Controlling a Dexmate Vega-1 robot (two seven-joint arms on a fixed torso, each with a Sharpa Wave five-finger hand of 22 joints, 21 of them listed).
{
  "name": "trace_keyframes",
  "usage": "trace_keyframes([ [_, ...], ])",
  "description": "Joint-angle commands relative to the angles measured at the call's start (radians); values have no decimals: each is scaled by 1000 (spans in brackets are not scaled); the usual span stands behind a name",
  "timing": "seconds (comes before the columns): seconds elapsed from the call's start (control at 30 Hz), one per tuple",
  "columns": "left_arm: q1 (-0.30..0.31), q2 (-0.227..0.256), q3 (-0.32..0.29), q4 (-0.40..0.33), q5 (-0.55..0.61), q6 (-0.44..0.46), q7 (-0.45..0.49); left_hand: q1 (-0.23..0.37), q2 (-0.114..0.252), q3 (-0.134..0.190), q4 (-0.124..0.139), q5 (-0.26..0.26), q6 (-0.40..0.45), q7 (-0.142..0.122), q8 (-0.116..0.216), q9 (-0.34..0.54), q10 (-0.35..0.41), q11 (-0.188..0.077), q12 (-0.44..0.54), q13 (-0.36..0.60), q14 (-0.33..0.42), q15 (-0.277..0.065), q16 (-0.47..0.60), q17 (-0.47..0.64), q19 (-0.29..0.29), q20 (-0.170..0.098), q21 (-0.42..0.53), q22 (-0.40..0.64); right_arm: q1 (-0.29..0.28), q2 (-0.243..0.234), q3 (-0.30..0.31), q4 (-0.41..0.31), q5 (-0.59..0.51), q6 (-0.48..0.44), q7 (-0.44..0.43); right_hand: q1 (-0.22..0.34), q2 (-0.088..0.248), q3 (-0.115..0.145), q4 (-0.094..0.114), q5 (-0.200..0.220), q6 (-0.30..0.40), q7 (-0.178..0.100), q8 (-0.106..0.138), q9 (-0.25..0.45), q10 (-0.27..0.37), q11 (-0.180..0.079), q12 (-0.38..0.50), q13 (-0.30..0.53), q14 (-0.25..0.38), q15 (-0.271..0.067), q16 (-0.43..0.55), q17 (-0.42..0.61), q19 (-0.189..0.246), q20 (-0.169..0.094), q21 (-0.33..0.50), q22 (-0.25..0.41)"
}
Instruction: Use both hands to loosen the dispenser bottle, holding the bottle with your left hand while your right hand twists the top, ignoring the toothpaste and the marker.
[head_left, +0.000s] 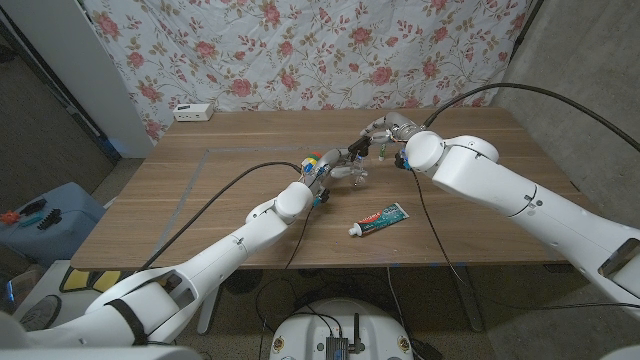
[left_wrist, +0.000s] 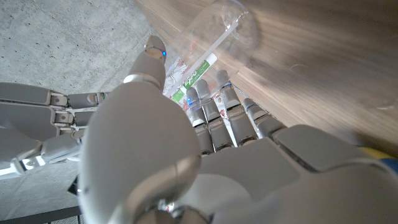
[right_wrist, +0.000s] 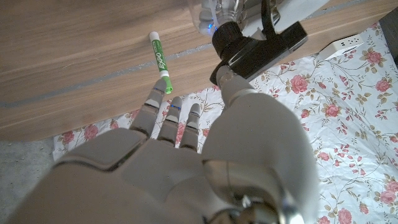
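left hand (left_wrist: 186, 155) wraps the dispenser bottle (left_wrist: 208, 43), right hand (right_wrist: 186, 162) spread nearby; a loose hold could let it spin.

White power strip (head_left: 193, 112) at table's (head_left: 240, 215) far-left edge; floral cloth (head_left: 300, 50) behind

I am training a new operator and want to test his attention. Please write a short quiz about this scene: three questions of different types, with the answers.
1. True or false: the toothpaste lies on the table, nearer the robot than both hands.
2. Which hand holds the dispenser bottle? A) left B) right C) neither
3. Fill in: the marker's cap is ____.

Key:
1. True.
2. A: the left hand wraps the bottle.
3. Green.
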Motion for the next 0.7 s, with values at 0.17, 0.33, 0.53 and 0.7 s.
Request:
trace_keyframes([
  [0.17, -1, -2, -3, 4, 1, -5, 4, -94, 134, 70, 62, 5, 64, -25, 2, 1, 81, -65, 5, 147, 18, -99, 8, 6, 1, -29, -2, 0, 8, 3, -3, -17, -29, -28, 25, 14, -6, -2, 9, 1, -57, 5, -30, -3, 1, 3, 6, 5, 1, -5, 5, 4, 0, -5, 0, 2],
  [0.33, -2, 0, -3, 10, 0, -17, 0, -95, 134, 69, 62, 4, 65, -25, 2, 1, 80, -66, 4, 147, 18, -101, 8, 6, 1, -28, -2, 0, 10, 5, 2, -33, -29, -58, 23, 15, -8, -7, 12, 0, -91, 6, -49, -7, -2, 6, 5, 5, -2, -3, 6, 5, -3, -5, 0, 2],
  [0.53, -3, 1, -4, 9, -1, -16, -2, -94, 134, 70, 61, 4, 64, -25, 1, 1, 81, -65, 4, 146, 17, -100, 8, 7, 0, -27, -2, 0, 11, -1, 10, -55, -24, -86, 21, 7, -12, -16, 20, -3, -125, 6, -67, -10, -1, 10, 5, 6, -3, 0, 7, 6, -3, -2, 1, 2],
  [0.7, -5, 1, -3, 11, 0, -16, -5, -94, 133, 70, 60, 4, 65, -25, 1, 1, 82, -65, 4, 146, 17, -101, 8, 7, 0, -28, -2, 0, -7, 1, 34, -72, -13, -96, 5, -62, -23, -56, 54, -7, -170, 7, -87, -12, -2, 33, 5, 6, -3, 15, 8, 9, 2, 10, 3, 2],
])
